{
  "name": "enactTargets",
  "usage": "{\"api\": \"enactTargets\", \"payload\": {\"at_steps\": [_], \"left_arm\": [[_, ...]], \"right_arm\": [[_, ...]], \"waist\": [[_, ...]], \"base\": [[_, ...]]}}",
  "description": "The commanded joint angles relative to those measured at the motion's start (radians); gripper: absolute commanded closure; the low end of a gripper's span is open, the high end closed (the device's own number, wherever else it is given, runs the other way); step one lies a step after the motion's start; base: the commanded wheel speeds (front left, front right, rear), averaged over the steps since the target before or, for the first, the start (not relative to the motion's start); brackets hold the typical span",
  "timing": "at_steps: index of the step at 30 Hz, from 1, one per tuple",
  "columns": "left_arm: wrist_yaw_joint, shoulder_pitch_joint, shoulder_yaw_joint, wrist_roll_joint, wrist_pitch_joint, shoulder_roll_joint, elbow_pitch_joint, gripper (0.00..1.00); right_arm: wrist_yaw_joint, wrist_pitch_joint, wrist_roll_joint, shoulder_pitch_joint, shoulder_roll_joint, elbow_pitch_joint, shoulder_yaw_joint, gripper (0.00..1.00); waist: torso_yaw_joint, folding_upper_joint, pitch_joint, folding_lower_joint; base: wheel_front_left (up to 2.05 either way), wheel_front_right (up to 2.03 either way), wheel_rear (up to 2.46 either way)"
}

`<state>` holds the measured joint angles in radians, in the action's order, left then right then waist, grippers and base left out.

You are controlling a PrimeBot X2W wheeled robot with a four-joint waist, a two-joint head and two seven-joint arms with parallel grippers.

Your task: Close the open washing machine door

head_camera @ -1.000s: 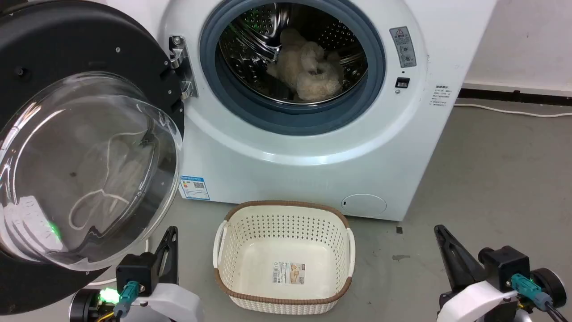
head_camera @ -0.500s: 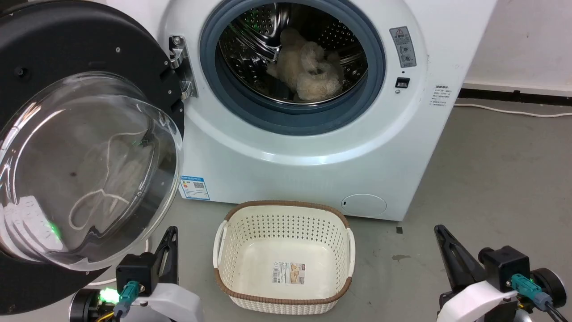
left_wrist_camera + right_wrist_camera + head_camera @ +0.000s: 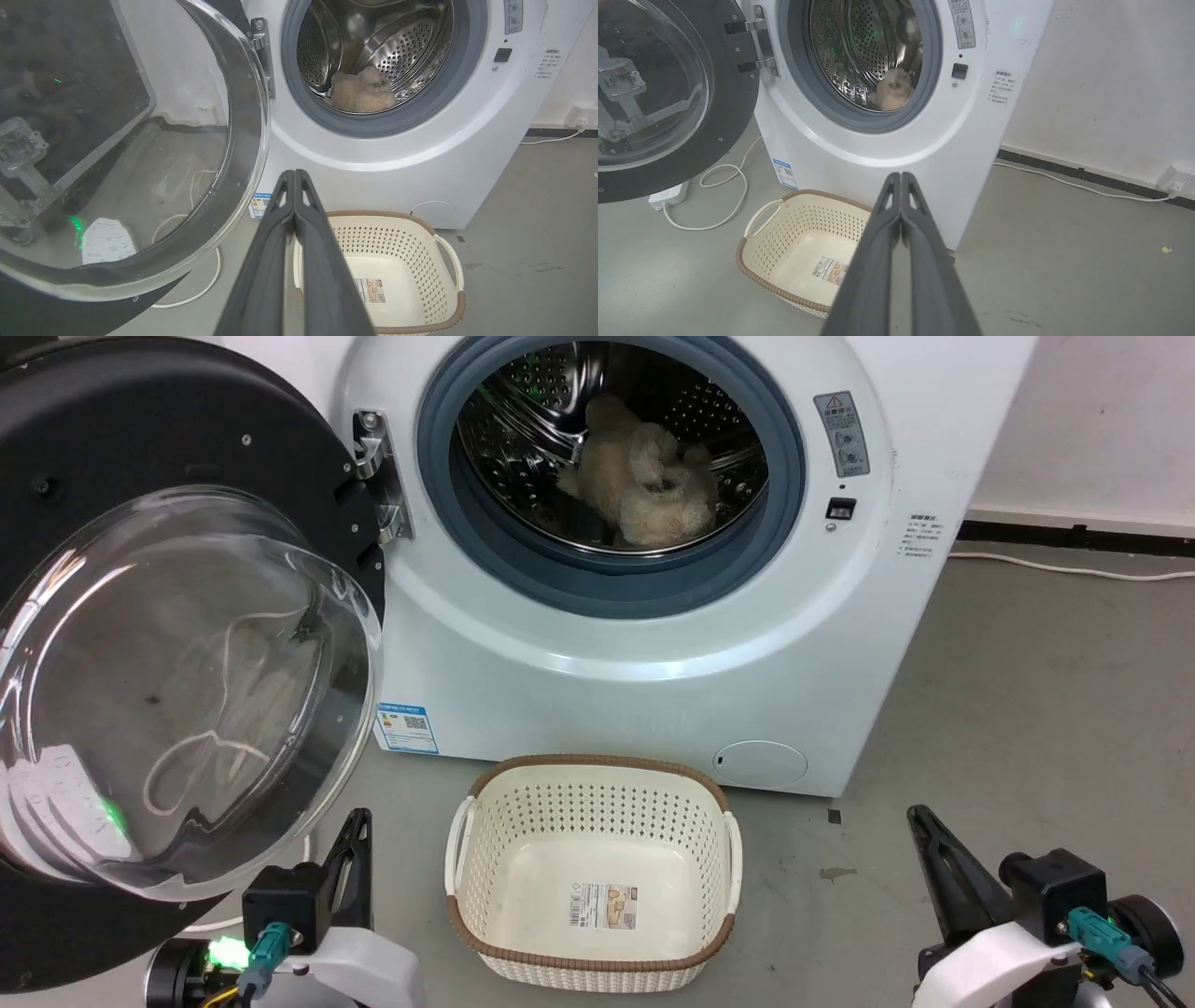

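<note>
You're in a plain laundry corner, more test room than furnished home: a white front-loading washing machine (image 3: 653,691) stands on a bare grey floor (image 3: 1027,709) by a white wall (image 3: 1101,70). A perforated laundry basket (image 3: 597,763) sits before it, and a white cable (image 3: 1064,181) trails along the floor to a wall socket (image 3: 1175,179).

We've got the head cam looking down at the washing machine (image 3: 653,644) from close in front. Both wrist cams face it from lower, the right one further right. All share its door (image 3: 140,429) and the basket (image 3: 597,807).
</note>
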<state>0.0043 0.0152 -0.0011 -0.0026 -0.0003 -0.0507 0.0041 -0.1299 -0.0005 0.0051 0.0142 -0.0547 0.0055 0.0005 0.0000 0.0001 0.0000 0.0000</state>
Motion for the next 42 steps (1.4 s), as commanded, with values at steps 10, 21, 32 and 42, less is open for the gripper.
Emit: {"api": "enactTargets", "payload": {"at_steps": [10,21,32,42], "left_arm": [[0.000,0.000,0.000,0.000,0.000,0.000,0.000,0.00],[0.001,-0.002,-0.018,0.006,-0.022,-0.003,0.002,0.00],[0.004,-0.001,-0.040,0.008,-0.045,-0.013,0.005,0.00],[0.022,0.011,-0.050,0.008,-0.066,-0.025,-0.009,0.00]], "right_arm": [[0.000,0.000,0.000,0.000,0.000,0.000,0.000,0.00],[0.000,-0.021,0.021,0.006,-0.004,0.001,-0.005,0.00],[0.000,-0.043,0.034,0.016,-0.005,0.009,0.004,0.00],[0.000,-0.061,0.045,-0.003,-0.013,0.024,0.046,0.00]], "waist": [[0.000,-0.0001,0.000,0.0000],[0.007,-0.0001,-0.001,0.0000],[0.062,-0.0001,-0.012,0.0000],[0.129,-0.0001,-0.007,0.0000]], "base": [[0.00,0.00,0.00],[0.00,0.00,0.00],[0.00,0.00,0.00],[0.00,0.00,0.00]]}}
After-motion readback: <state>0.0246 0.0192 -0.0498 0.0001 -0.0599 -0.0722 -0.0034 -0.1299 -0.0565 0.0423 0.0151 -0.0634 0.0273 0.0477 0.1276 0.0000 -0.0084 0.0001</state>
